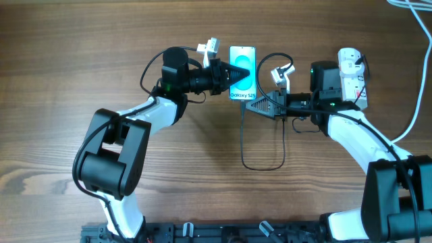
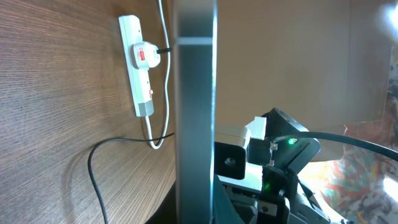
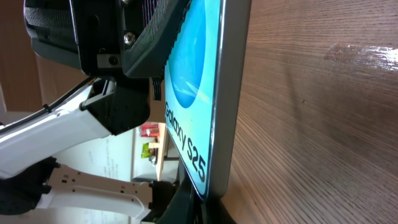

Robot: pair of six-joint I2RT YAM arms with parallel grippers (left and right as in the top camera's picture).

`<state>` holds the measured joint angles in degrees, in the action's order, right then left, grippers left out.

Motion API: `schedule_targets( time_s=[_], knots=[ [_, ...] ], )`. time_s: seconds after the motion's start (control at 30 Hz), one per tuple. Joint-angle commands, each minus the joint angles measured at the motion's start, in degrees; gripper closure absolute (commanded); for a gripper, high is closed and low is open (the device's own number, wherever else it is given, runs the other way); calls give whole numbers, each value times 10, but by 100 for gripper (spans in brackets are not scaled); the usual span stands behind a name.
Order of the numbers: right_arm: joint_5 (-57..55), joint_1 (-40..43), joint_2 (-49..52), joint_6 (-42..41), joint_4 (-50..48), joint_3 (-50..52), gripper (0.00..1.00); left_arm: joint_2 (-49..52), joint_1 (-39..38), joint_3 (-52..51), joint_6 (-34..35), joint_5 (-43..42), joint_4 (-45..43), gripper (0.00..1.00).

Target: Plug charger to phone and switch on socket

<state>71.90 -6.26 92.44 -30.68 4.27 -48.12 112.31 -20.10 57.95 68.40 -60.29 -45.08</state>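
Note:
The phone (image 1: 243, 62) with a teal screen and "Galaxy S25" text is held up above the table's centre back. My left gripper (image 1: 233, 75) is shut on its left side; the left wrist view shows the phone's grey edge (image 2: 196, 93) between my jaws (image 2: 205, 211). My right gripper (image 1: 251, 106) is shut at the phone's bottom edge, where the charger's thin black cable (image 1: 244, 142) meets it. The right wrist view shows the screen (image 3: 193, 81) just above my fingertips (image 3: 205, 211); the connector tip is hidden. The white socket (image 1: 352, 84) lies at the right, behind my right wrist.
The black cable loops toward the front, then back up to the socket, which also shows in the left wrist view (image 2: 138, 74) with the cable (image 2: 92, 168) beside it. A thick white cord (image 1: 418, 101) runs from the socket to the far right corner.

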Motion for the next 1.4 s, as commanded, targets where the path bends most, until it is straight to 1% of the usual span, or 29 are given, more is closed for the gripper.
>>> schedule_targets(
  time_s=[0.0,0.13,0.17,0.27,0.33,0.4,0.67,0.73,0.8,1.0,1.23,1.37],
  knots=[
    [-23,11,10,14,-16,-9,96,2,-20,2,-5,-86,-1,96],
    [3,11,10,47,7,-9,95,2,-14,2,-5,-75,-2,96],
    [2,11,10,54,18,-9,91,2,-12,2,-5,-71,-1,96],
    [2,11,10,98,63,-9,82,2,1,2,-5,-69,-1,96],
    [2,11,10,115,84,-9,79,2,8,2,-5,-67,-1,96],
    [2,11,10,130,100,-9,78,2,15,2,-5,-61,-1,96],
    [15,11,4,153,106,-9,65,2,29,2,-4,-17,-1,96],
    [15,10,1,157,105,-9,59,2,28,2,4,-1,-1,96],
    [15,7,-2,157,99,-9,57,2,28,2,15,13,-1,96],
    [14,-13,-2,150,63,-9,57,2,19,2,28,41,-1,96],
    [12,-18,-2,110,18,-9,66,2,12,2,29,47,-1,96],
    [12,-18,-2,102,8,-9,67,2,11,2,45,47,-1,96]
  ],
)
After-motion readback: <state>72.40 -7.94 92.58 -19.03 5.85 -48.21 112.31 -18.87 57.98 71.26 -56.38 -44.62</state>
